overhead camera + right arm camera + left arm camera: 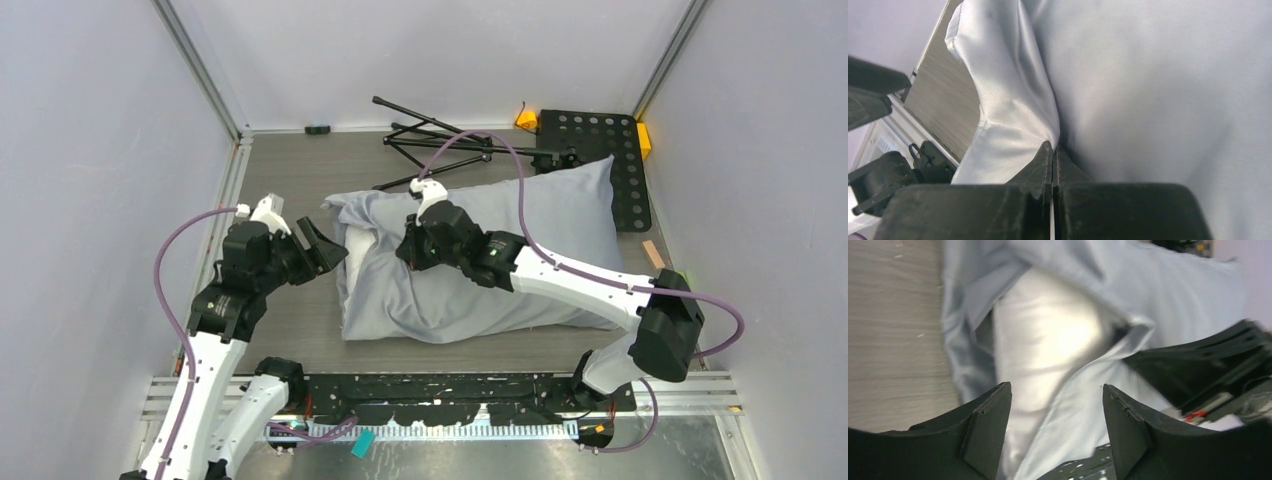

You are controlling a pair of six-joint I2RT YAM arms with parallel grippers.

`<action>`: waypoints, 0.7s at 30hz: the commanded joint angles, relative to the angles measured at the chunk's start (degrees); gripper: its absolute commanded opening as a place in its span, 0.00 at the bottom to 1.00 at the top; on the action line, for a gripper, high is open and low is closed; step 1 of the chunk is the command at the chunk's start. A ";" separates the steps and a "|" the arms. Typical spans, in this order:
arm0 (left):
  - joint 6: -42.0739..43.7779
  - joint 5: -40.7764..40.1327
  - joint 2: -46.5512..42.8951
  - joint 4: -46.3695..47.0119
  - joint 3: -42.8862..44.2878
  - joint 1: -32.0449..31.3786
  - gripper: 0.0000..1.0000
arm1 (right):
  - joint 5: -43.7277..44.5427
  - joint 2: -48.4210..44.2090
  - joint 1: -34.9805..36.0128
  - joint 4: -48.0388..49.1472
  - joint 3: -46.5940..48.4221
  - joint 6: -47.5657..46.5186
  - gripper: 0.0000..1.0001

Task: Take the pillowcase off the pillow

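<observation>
The pillowcase [420, 300] is thin, satiny, wrinkled cloth, the pillow [1048, 340] smooth cloth with a sheen, the desk [290, 170] matt wood-grain, the fingers [983, 425] matt black plastic.

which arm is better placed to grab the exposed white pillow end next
Left, probably: the left gripper, open, faces the bare pillow at the pillowcase mouth; the right gripper is shut against fabric.

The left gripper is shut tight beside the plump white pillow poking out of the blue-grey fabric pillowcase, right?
No, the left gripper is open, its jaws standing apart, as the left wrist view shows. The plump white stuffed pillow does poke out of the thin blue-grey fabric pillowcase beside it.
</observation>
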 commanded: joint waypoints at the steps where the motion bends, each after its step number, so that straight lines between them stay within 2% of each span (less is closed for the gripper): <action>1: 5.03 -9.16 0.29 -9.11 0.42 -0.06 0.68 | -2.89 -3.55 -4.51 2.70 -1.50 2.50 0.00; 3: 4.61 -5.81 0.53 -7.82 -1.46 -0.03 0.65 | -4.52 -4.40 -5.68 3.17 -2.07 2.74 0.00; 5: 3.50 1.43 0.85 -3.77 -4.24 -0.05 0.66 | -6.62 -4.49 -6.41 2.74 -1.77 2.30 0.00; 8: 0.75 11.66 2.33 5.37 -8.97 -0.06 0.77 | -10.30 -4.33 -6.72 0.93 -0.60 1.07 0.00; 11: -1.32 11.52 4.69 9.50 -12.12 -0.07 0.91 | -12.54 -4.57 -6.73 -0.15 -0.20 0.72 0.00; 15: -3.75 13.94 9.17 16.60 -14.72 -0.06 0.93 | -15.92 -4.70 -6.72 -1.30 0.03 0.72 0.00; 17: -5.93 16.83 11.36 21.34 -16.04 -0.05 0.88 | -17.71 -4.32 -6.71 -2.58 0.61 0.52 0.00; 18: -6.71 18.48 12.53 23.61 -16.43 -0.13 0.80 | -18.76 -4.06 -6.69 -3.12 0.88 0.34 0.00; 19: -6.78 19.67 13.56 25.38 -16.46 -0.04 0.67 | -19.71 -3.84 -6.66 -3.93 1.05 0.12 0.03; 21: -4.45 17.88 14.16 23.18 -14.29 0.01 0.42 | -21.11 -3.83 -6.56 -5.94 1.51 -0.21 0.10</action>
